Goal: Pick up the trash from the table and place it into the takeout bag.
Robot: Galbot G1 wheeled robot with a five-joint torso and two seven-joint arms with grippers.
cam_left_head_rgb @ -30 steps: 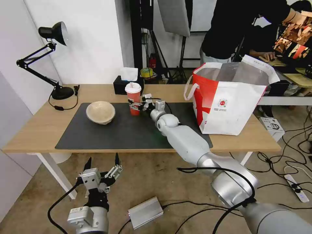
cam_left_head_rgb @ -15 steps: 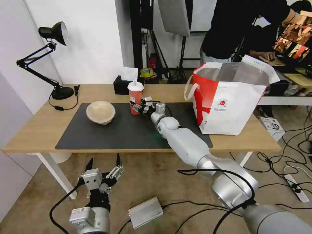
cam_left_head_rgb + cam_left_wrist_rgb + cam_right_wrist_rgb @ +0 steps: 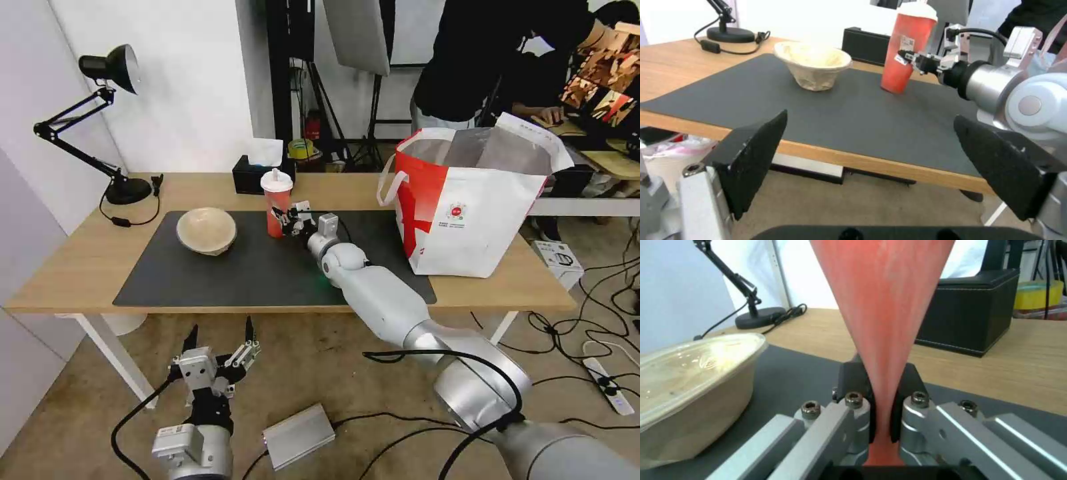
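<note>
With the right gripper [image 3: 283, 218] clenched on the red cup [image 3: 276, 203] at the mat's [image 3: 233, 277] twelve o'clock edge, lift it straight and upright before swinging toward the takeout bag [image 3: 467, 200] at three o'clock, while the left gripper [image 3: 220, 343] is held released just in front of the table [image 3: 80, 260], above its top

Table [image 3: 80, 267] — carries dark mat [image 3: 220, 280], lamp [image 3: 127, 190], tissue box [image 3: 257, 175], takeout bag [image 3: 467, 220]; on mat — paper bowl [image 3: 206, 230].

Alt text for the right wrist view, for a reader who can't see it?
The right gripper is shut on the red drink cup, squeezing its lower part between two black pads. A beige paper bowl sits beside it on the dark mat, a black tissue box behind.
</note>
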